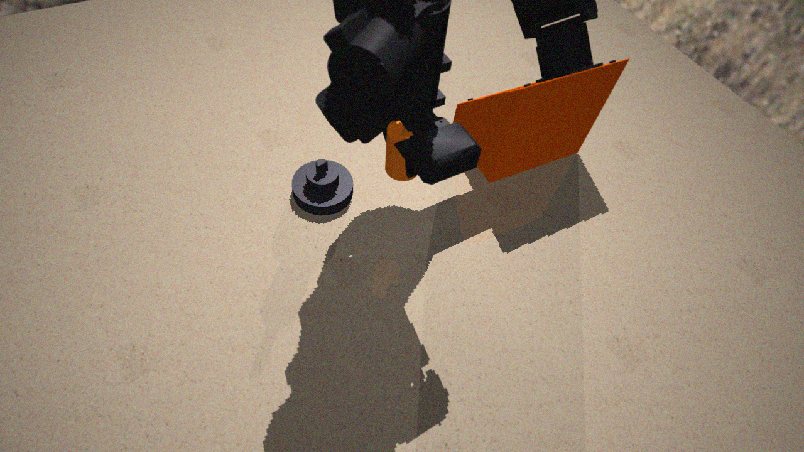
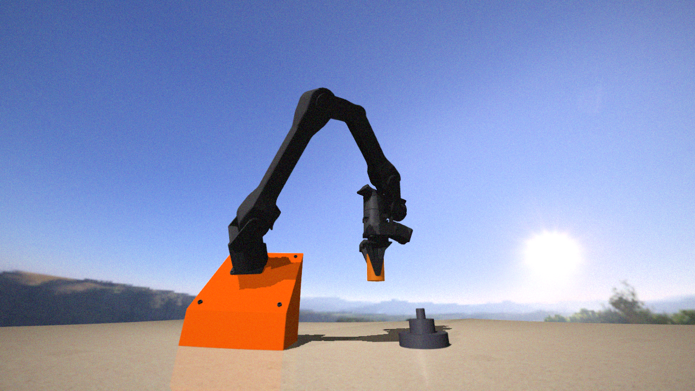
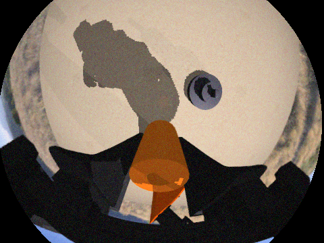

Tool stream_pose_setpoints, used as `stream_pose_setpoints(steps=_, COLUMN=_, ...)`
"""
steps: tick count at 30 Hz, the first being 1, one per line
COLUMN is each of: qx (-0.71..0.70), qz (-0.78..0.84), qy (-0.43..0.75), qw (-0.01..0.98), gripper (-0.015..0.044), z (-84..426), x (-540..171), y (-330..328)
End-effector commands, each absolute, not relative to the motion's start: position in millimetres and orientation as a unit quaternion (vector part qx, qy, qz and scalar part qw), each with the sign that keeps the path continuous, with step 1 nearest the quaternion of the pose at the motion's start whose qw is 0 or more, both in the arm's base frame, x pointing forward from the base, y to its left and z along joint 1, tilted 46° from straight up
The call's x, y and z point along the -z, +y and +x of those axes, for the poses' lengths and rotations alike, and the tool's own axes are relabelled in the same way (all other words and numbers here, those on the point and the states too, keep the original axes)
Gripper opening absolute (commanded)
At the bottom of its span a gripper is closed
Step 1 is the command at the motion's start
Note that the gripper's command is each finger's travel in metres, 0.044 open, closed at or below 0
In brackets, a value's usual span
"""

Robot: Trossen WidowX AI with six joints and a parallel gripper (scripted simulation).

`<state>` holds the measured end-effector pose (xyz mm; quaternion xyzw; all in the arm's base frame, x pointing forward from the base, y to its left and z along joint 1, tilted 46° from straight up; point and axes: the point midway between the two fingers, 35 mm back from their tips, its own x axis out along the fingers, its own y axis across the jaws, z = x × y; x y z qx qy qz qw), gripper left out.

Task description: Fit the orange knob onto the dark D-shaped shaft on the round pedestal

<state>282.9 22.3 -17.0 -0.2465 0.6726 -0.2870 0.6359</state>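
Note:
My gripper (image 1: pixel 400 160) (image 2: pixel 377 271) (image 3: pixel 161 136) is shut on the orange knob (image 1: pixel 395 160) (image 2: pixel 370 275) (image 3: pixel 159 148), a cylinder held upright in the air. The round dark pedestal (image 1: pixel 302 175) (image 2: pixel 423 340) (image 3: pixel 206 104) stands on the table, with a narrower step and the thin shaft (image 1: pixel 321 164) (image 2: pixel 420 313) on top. The knob is higher than the shaft tip and off to the side, towards the arm's base. In the wrist view the pedestal is up and to the right of the knob. The knob's hole faces away from view, and I cannot tell the shaft's flat side.
The arm's orange base (image 1: pixel 528 123) (image 2: pixel 238 328) stands on the tan table (image 1: pixel 140 252) (image 2: pixel 558 359) (image 3: pixel 250 128), on the knob's far side from the pedestal. The arm's shadow (image 1: pixel 365 326) (image 3: pixel 125 64) lies across the table beside the pedestal.

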Motion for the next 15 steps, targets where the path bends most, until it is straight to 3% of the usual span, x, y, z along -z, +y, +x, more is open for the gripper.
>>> stream_pose_setpoints(steps=1, qx=0.288, qz=-0.239, qy=0.663, qw=0.648, gripper=0.0000, z=295.3, x=9.1, y=17.5)
stream_pose_setpoints(steps=15, qx=0.288, qz=-0.243, qy=0.661, qw=0.648, gripper=0.0000, z=316.7, x=-4.0, y=-14.9)
